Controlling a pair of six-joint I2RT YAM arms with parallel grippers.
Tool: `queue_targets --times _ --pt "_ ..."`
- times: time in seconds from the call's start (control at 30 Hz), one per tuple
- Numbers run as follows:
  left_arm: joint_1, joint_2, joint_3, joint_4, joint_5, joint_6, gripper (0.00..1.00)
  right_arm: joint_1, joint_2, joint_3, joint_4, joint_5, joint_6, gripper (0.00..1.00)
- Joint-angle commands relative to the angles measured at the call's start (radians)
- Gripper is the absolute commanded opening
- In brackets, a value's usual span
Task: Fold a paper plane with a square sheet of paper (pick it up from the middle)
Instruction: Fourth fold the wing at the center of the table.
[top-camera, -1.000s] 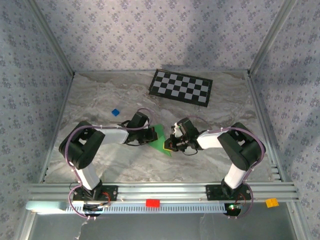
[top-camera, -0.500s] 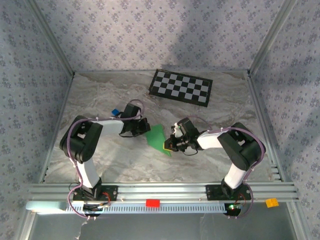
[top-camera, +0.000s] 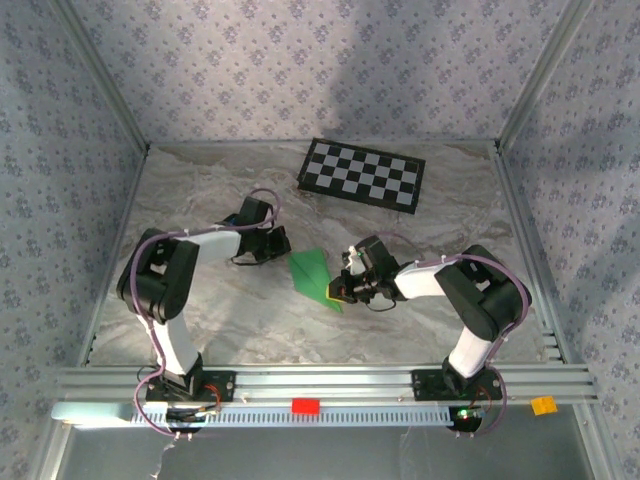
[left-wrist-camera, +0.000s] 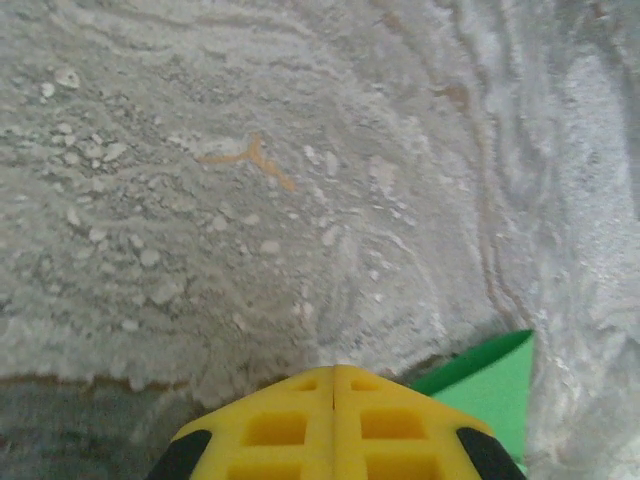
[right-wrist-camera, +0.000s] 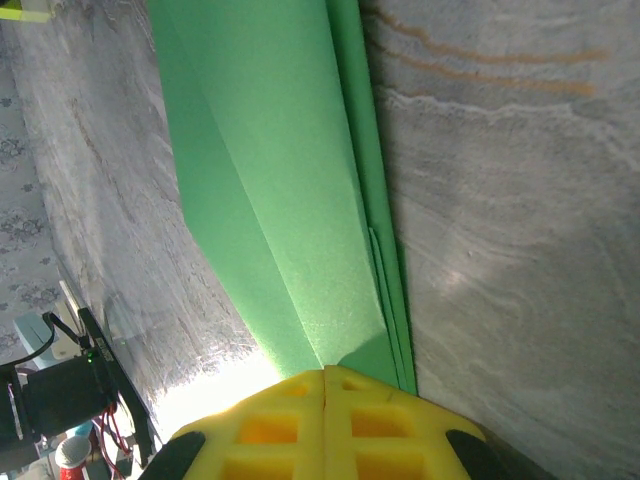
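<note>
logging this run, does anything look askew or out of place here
The checkerboard lies skewed to the table's back edge. A red block and an orange block sit off it, along the front rail.

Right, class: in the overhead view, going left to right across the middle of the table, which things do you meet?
In order: left arm's pincer → folded bright green sheet of paper → right arm's pincer.

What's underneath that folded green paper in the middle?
The folded green paper lies on the grey marbled table. Its own layers overlap; the tabletop directly beneath is covered, so unseen.
</note>
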Motion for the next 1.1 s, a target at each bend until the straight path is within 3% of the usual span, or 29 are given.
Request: queue_targets --times 0.0,0.2,0.33,0.43,0.8,1.07 --pt "-0.027 -0.115 -0.011 -0.024 -0.01 -0.01 0.04 -0.001 0.023 -0.036 -0.13 0.035 -0.031 0.0" --pt "-0.125 -0.193 -0.056 -0.003 -0.031 -0.043 0.06 0.003 0.007 -0.024 -0.148 0.03 -0.053 0.01" --pt "-0.163 -0.155 -0.059 0.065 0.074 -0.089 0.06 0.005 0.003 -0.021 -0.162 0.027 -0.063 0.02" --pt "-0.186 -0.115 -0.044 0.052 0.053 -0.076 0.06 0.008 0.002 -0.023 -0.164 0.028 -0.062 0.02" --pt "-0.188 0.008 -0.061 0.045 0.021 -0.075 0.01 0.009 -0.037 -0.008 -0.186 0.028 -0.061 0.05" --pt "-0.186 -0.001 -0.103 0.038 -0.002 -0.076 0.0 0.004 -0.18 -0.044 -0.187 0.056 -0.018 0.18"
